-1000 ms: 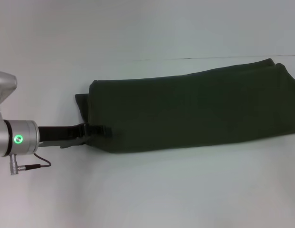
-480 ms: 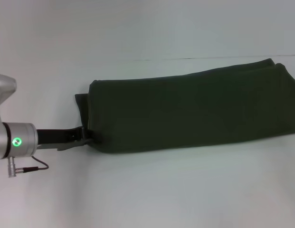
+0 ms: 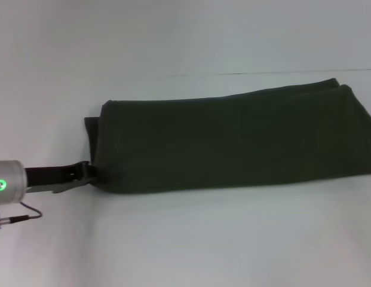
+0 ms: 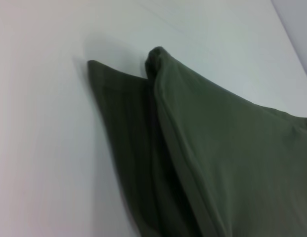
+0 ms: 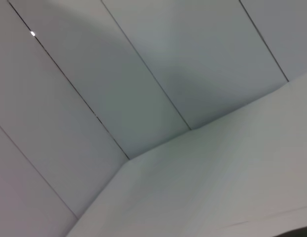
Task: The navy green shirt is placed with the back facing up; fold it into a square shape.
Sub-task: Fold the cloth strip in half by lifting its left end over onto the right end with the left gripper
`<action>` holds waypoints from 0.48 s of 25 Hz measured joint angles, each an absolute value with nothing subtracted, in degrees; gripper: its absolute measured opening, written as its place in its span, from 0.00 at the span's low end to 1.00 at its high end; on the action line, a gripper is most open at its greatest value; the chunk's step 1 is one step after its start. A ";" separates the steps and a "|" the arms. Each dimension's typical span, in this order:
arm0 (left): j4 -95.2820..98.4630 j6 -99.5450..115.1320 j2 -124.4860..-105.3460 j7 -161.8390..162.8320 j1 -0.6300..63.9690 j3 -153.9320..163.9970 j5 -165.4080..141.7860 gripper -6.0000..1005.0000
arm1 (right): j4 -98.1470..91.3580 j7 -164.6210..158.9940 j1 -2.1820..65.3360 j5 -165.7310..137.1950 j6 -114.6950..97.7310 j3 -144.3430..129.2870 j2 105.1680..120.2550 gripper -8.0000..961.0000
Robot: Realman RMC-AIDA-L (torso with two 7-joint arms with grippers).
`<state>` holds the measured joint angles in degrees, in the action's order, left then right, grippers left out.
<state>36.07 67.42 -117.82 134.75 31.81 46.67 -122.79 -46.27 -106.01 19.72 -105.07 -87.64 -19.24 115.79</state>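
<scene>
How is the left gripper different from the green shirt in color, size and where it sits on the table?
The left gripper is black and narrow; the navy green shirt is dark olive and far bigger. The gripper reaches in from the robot's left to the shirt's near left corner, while the shirt lies folded in a long band across the white table. Both sit low on the table.

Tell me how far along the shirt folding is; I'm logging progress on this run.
Done: the navy green shirt already lies folded lengthwise into a long band on the table. In hand: the left gripper is at the band's near left corner. Left: the band is far wider than deep, so it needs folding across to make a square. The right gripper is not in view.
</scene>
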 joint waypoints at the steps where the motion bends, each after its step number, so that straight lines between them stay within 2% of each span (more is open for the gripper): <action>1: 36.35 67.28 -117.73 134.73 31.53 46.63 -122.79 0.03 | -46.27 -105.98 19.78 -104.67 -87.74 -19.27 116.05 0.94; 5: 38.28 66.92 -117.06 134.10 29.72 43.82 -122.90 0.03 | -46.24 -105.61 20.23 -103.68 -87.98 -19.71 117.18 0.94; 9: 38.99 67.34 -115.63 132.36 28.28 38.09 -122.76 0.03 | -45.60 -104.47 21.44 -103.53 -88.07 -19.85 118.75 0.94; 12: 39.49 67.55 -114.29 131.34 27.31 33.66 -122.82 0.03 | -43.47 -103.02 23.26 -103.52 -87.65 -19.95 119.36 0.94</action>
<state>39.49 67.55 -114.29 131.34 27.31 33.66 -122.82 -43.47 -103.02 23.26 -103.52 -87.65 -19.95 119.36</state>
